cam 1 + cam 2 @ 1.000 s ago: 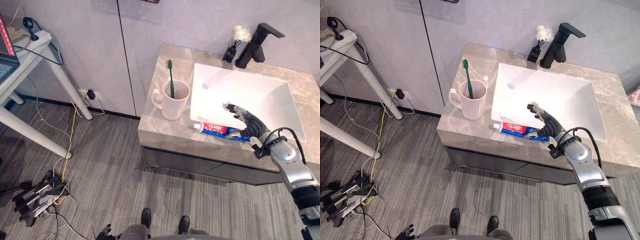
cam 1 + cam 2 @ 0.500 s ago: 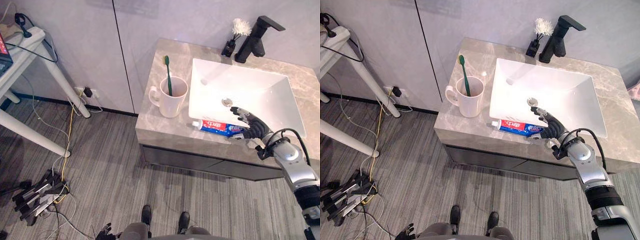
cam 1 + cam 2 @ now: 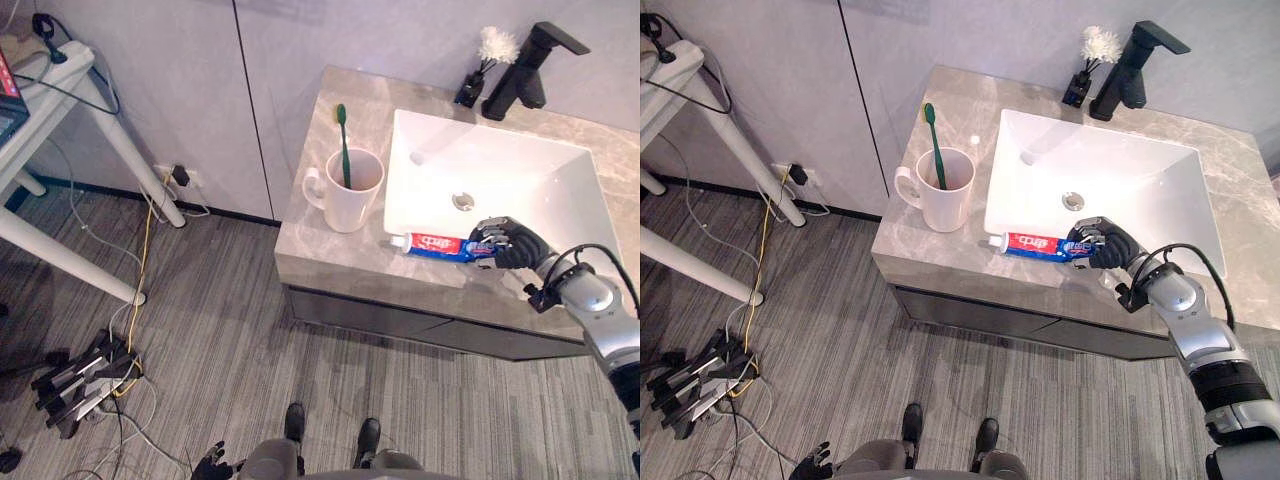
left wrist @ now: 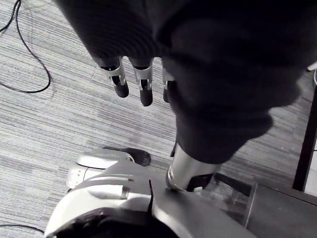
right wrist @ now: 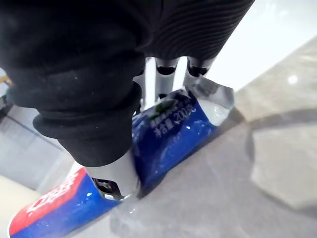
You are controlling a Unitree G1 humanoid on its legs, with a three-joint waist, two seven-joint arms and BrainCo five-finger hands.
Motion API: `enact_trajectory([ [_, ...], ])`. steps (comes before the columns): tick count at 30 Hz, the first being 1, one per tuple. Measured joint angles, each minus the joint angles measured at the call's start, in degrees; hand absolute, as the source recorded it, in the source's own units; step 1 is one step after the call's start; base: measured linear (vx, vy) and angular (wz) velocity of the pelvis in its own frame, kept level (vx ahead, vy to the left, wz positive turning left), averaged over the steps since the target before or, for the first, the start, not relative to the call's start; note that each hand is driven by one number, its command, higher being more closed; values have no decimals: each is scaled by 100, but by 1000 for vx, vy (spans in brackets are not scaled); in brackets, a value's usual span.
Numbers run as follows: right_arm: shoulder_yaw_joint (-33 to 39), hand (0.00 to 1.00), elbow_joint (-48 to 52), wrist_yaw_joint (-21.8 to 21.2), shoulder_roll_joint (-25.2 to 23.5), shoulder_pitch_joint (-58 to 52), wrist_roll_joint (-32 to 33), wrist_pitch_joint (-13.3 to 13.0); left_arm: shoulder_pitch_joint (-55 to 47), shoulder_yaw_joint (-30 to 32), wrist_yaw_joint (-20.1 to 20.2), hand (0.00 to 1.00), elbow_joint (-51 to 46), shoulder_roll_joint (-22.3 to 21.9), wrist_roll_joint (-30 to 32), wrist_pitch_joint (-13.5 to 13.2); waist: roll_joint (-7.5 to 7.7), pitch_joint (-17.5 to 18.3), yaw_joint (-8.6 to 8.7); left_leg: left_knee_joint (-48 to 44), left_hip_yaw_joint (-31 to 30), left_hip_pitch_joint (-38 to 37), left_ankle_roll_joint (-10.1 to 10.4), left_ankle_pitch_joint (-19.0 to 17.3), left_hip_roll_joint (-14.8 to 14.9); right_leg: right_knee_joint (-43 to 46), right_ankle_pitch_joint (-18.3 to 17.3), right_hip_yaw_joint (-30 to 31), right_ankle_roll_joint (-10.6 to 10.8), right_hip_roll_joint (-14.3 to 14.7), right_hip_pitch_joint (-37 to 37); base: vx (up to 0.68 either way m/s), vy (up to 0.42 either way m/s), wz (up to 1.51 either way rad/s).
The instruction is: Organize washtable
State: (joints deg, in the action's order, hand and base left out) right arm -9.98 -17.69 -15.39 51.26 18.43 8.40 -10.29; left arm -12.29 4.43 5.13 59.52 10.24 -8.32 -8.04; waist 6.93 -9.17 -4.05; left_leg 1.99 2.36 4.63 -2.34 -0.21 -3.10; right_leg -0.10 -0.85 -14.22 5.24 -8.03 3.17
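Observation:
A red, white and blue toothpaste tube (image 3: 435, 245) lies on the marble counter (image 3: 330, 260) along the front rim of the white sink (image 3: 500, 185). My right hand (image 3: 510, 243) is curled over the tube's blue tail end. In the right wrist view the fingers (image 5: 166, 74) wrap the tube's (image 5: 173, 134) far side and the thumb presses its near side. A white mug (image 3: 347, 195) with a green toothbrush (image 3: 341, 140) upright in it stands left of the sink. My left hand (image 4: 141, 79) hangs low over the floor with straight fingers.
A black faucet (image 3: 535, 70) and a small dark bottle with a white tuft (image 3: 480, 65) stand at the counter's back edge. A white table (image 3: 60, 110) is at the left. Power strips and cables (image 3: 85, 375) lie on the grey striped floor.
My right hand has dropped from above the sink's front rim onto the tube's tail, and its fingers have curled round it. The camera has shifted a little.

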Motion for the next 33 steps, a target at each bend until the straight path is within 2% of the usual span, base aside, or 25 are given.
enact_trajectory([
  [4, -160, 100, 13, -41, 165, 57, 0, -55, -11, -41, -3, 0, -51, 22, -24, 7, 15, -7, -5, -16, -73, -7, -1, -1, 1, 3, 0, -25, 0, -1, -52, 29, 0, 10],
  [10, -292, 100, 12, -109, 325, 52, -28, -53, -20, 2, -9, 0, -100, 76, -761, 30, 91, -43, -9, -87, -149, -51, 10, -11, 4, 15, -1, -111, 0, -8, -162, -6, -1, 8],
  [11, -289, 100, 11, -135, 325, 36, -47, -54, -21, 75, -9, 0, -130, 82, -862, 37, 92, -43, -8, -92, -162, -63, 11, -12, 3, 14, -1, -128, 0, -9, -184, -20, -4, 9],
  [13, -163, 100, 11, -204, 291, -44, -129, -53, -70, 606, -61, 0, -589, -95, -1331, 59, 90, -41, -12, -95, -198, -96, 12, -12, 5, 33, -2, -147, 0, -10, -220, -36, -3, 7],
  [15, 325, 100, -27, -213, 60, -158, -223, -31, -64, 1286, -180, 0, -1278, -228, -1855, 57, 93, -35, -13, -103, -219, -97, 14, -6, 5, 52, -2, -152, -1, -11, -221, -66, -4, 1],
  [17, 1401, 100, -66, 70, -531, -227, -227, 75, -30, 2263, -433, 0, -2473, -232, -2504, 7, 67, -1, 0, -99, -234, -109, 23, 6, 1, 66, -5, -151, -1, -16, -230, -65, -9, -2],
  [18, 1706, 100, -49, 198, -659, -228, -227, 94, 4, 2522, -519, 0, -2830, -228, -2618, -13, 50, 10, 3, -93, -236, -117, 24, 10, -1, 65, -5, -153, -1, -17, -238, -44, -7, 1],
  [19, 2118, 100, 36, 398, -819, -229, -237, 143, 47, 2820, -604, 0, -3313, -198, -2771, -99, 20, 38, 11, -87, -248, -123, 17, 24, -4, 65, -6, -162, 0, -18, -249, -38, -7, 6],
  [20, 2696, 100, 258, 829, -1046, -232, -271, 182, 143, 3120, -735, 0, -3974, -91, -3083, -328, -49, 106, 12, -88, -274, -152, 15, 28, -10, 55, -6, -184, 0, -20, -295, -31, -6, 7],
  [22, 3210, 100, 644, 1346, -1321, -236, -354, 182, 284, 3284, -839, 0, -4625, -50, -3523, -544, -143, 259, 13, -83, -306, -156, 4, 42, -18, 47, -8, -226, -1, -25, -316, 0, -5, 11],
  [23, 3394, 100, 960, 1653, -1496, -238, -355, 182, 353, 3271, -922, 0, -5106, -72, -3788, -647, -204, 345, 16, -83, -336, -168, 4, 45, -26, 37, -8, -261, -1, -29, -346, 25, -6, 15],
  [25, 3464, 100, 1462, 1977, -1830, -243, -355, 175, 419, 3051, -939, 0, -5860, -88, -4051, -749, -247, 395, 13, -82, -363, -241, 5, 46, -30, 7, -13, -291, -5, -26, -441, 12, -10, 9],
  [29, 3247, 100, 2243, 2145, -2396, -256, -424, 145, 498, 2291, -842, 0, -7002, -107, -4125, -819, -293, 468, 4, -80, -376, -275, 12, 60, -34, -2, -22, -303, -15, -27, -489, -26, -11, 2],
  [31, 2933, 100, 2437, 2154, -2656, -254, -449, 79, 587, 1629, -716, 0, -7352, -114, -4281, -819, -297, 483, 5, -49, -375, -290, 19, 104, -37, 1, -23, -301, -16, -32, -491, -41, -8, 1],
  [33, 2499, 100, 2531, 2128, -2941, -248, -442, 66, 789, 659, -628, 0, -7552, -110, -4393, -784, -297, 484, 3, 16, -388, -315, 26, 172, -38, 11, -23, -307, -15, -33, -492, -49, -11, 4],
])
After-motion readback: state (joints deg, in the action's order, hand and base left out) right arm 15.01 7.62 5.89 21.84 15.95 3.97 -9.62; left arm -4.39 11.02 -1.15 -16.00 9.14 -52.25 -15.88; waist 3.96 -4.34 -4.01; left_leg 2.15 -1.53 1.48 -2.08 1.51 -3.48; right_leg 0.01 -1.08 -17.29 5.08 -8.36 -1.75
